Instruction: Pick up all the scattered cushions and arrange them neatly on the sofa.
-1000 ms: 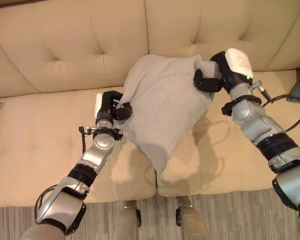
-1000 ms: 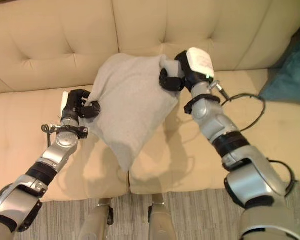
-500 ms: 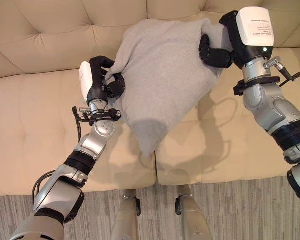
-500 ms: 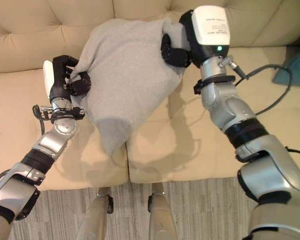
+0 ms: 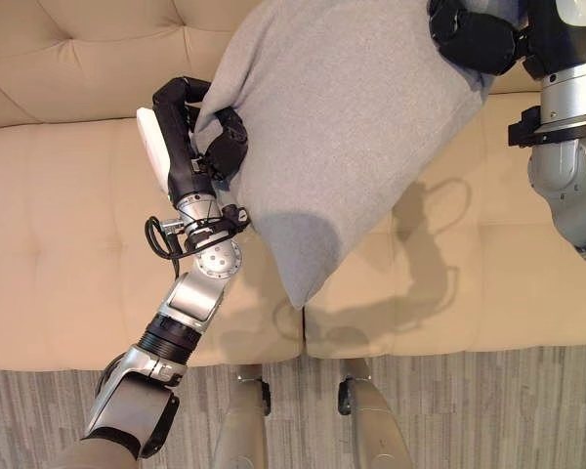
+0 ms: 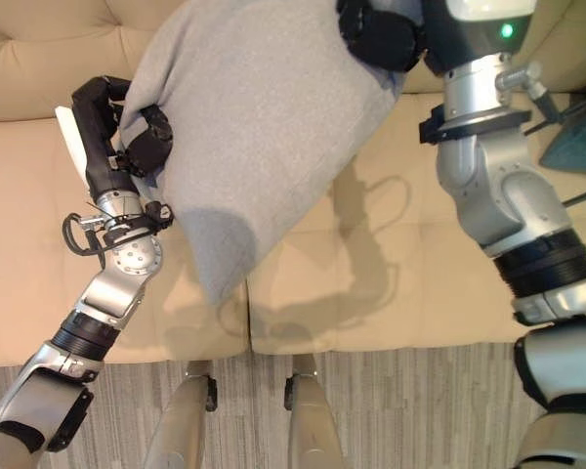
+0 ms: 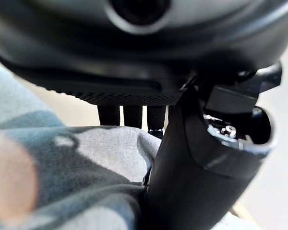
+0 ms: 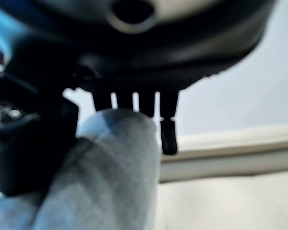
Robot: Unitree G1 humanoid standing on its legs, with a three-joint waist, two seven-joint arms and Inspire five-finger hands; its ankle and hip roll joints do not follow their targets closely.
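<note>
1. Nearest me I see grey striped carpet floor [image 5: 449, 410] along the front edge of the beige tufted fabric sofa [image 5: 59, 244].
2. My left hand [image 5: 210, 147] sits above the left seat cushion, fingers and thumb clamped on the left edge of the large grey soft fabric cushion [image 5: 342, 127].
3. The grey cushion hangs in the air above the seat, lower corner pointing down over the seam between seat cushions.
4. My right hand [image 6: 386, 39], farther back, grips the cushion's upper right corner, fingers curled into the cloth.
5. A teal cushion [image 6: 578, 147] lies at the far right of the seat.
</note>
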